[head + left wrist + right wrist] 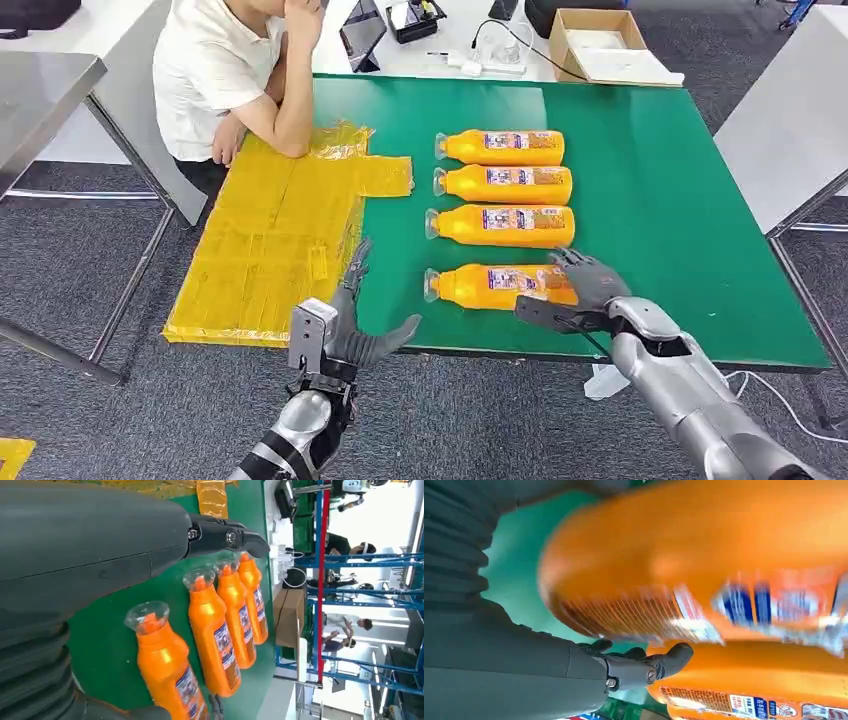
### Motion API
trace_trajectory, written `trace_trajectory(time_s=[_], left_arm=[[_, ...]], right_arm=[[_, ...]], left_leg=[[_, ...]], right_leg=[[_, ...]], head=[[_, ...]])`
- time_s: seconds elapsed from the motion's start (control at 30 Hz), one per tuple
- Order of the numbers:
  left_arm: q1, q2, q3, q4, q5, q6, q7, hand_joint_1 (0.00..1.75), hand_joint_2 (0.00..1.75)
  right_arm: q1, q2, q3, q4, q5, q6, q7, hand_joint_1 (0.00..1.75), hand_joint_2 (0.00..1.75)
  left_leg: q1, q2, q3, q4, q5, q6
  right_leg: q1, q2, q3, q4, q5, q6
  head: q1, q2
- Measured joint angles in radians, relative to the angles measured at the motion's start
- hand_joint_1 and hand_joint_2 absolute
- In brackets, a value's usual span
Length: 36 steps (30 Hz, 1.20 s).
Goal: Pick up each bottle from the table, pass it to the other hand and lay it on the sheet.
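Observation:
Four orange bottles lie side by side on the green table [660, 200], caps towards the yellow sheet [270, 240]. My right hand [585, 287] is at the base end of the nearest bottle [480, 287], fingers over its top and thumb under its near side; the bottle lies on the table. Up close, the right wrist view has that bottle [699, 555] blurred above my fingers [669, 662], a small gap between them. My left hand [352, 325] hovers open at the table's front edge, between the sheet and the bottle caps, fingers spread. The left wrist view looks along the bottle row [215, 635].
A person [225, 70] sits at the far left corner with an elbow resting on the sheet's far end. A cardboard box [600, 45], cables and a tablet lie on the white table beyond. Bare green table stretches to the right of the bottles.

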Motion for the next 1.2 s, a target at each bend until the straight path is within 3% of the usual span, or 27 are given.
trace_trajectory(time_s=[0.2,0.47,0.77,0.97,1.2], left_arm=[[-0.004,-0.005,-0.005,0.006,0.000,-0.001,0.003,0.00,1.75],[-0.007,-0.005,-0.006,0.006,0.002,0.000,0.003,0.00,1.75],[-0.006,-0.007,-0.006,0.006,0.051,0.002,-0.003,0.00,1.75],[0.020,-0.021,0.015,-0.034,0.253,0.019,-0.022,0.00,1.75],[0.054,-0.023,0.032,-0.100,0.384,-0.024,-0.040,0.00,1.75]], right_arm=[[-0.033,-0.016,0.031,0.014,-0.075,0.066,-0.011,1.73,1.75],[-0.029,-0.019,0.052,0.026,-0.116,0.007,-0.035,1.75,1.75],[0.024,-0.029,0.045,0.001,-0.230,-0.051,-0.133,1.75,1.75],[0.203,-0.019,-0.082,-0.172,-0.372,-0.138,-0.206,1.75,1.75],[0.325,0.028,-0.213,-0.322,-0.437,-0.175,-0.248,1.75,1.75]], left_leg=[[0.000,0.000,0.000,0.000,0.000,0.000],[0.000,0.000,0.000,0.000,0.000,0.000],[0.000,0.000,0.000,0.000,0.000,0.000],[0.000,-0.002,-0.001,0.000,0.000,0.000],[0.001,-0.002,-0.001,0.000,0.000,0.000]], right_leg=[[0.000,0.000,0.000,0.000,0.000,0.000],[0.000,0.000,0.000,0.000,0.000,0.000],[0.000,0.000,0.000,0.000,0.000,0.000],[0.000,-0.002,0.000,0.000,0.000,0.000],[0.001,-0.002,0.000,0.000,-0.001,0.000]], head=[[0.000,0.000],[0.000,0.000],[0.000,0.000],[-0.001,0.000],[0.000,0.000]])
